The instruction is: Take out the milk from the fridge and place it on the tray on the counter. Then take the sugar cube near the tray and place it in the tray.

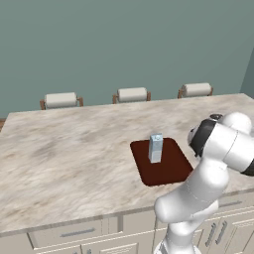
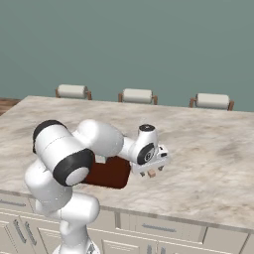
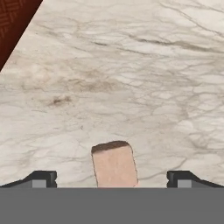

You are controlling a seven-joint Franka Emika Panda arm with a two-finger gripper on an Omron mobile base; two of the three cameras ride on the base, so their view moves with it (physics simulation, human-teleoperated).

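Observation:
The milk (image 1: 156,148), a pale carton with a light blue top, stands upright on the dark reddish-brown tray (image 1: 171,168) on the marble counter (image 1: 64,154). In the right base view the tray (image 2: 110,173) is partly hidden behind my arm. The tan sugar cube (image 3: 114,164) lies on the counter just right of the tray, and shows as a small tan block (image 2: 152,174) under my hand. My gripper (image 3: 112,178) hangs low over the cube, open, one fingertip on each side of it and well apart from it.
Three stools with pale seats (image 1: 131,94) line the counter's far edge. Cream drawers and doors (image 1: 74,233) run under the near edge. Bare marble (image 2: 208,158) stretches to the right of the cube.

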